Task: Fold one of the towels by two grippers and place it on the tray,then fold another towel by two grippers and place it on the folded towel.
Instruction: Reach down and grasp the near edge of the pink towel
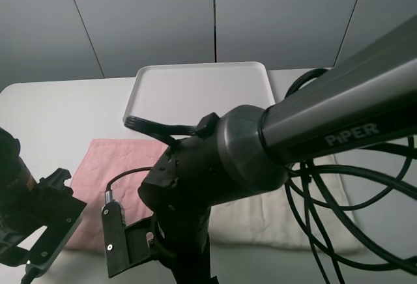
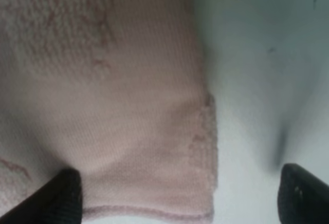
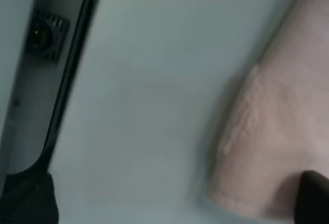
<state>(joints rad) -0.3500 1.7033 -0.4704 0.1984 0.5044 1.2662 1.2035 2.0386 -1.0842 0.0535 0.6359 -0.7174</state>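
Note:
The pale pink towel [image 1: 111,160] lies flat on the table, left of centre, with the cream towel [image 1: 254,222] beside it on the right. Behind them sits the white tray [image 1: 195,92], empty. My left gripper [image 2: 180,198] is open, its fingers [image 2: 64,198] straddling a near corner of the pink towel [image 2: 128,106]. My right gripper [image 3: 169,198] is open too, one finger [image 3: 313,196] over the pink towel's other corner [image 3: 267,147]. In the high view the left arm [image 1: 39,219] is at the lower left. The right arm [image 1: 215,167] crosses the middle and hides part of both towels.
The right arm's black cables [image 1: 339,193] loop over the cream towel at the right. The white table [image 1: 52,114] runs to a grey wall behind the tray. In the right wrist view a black strip [image 3: 67,90] marks the table's near edge.

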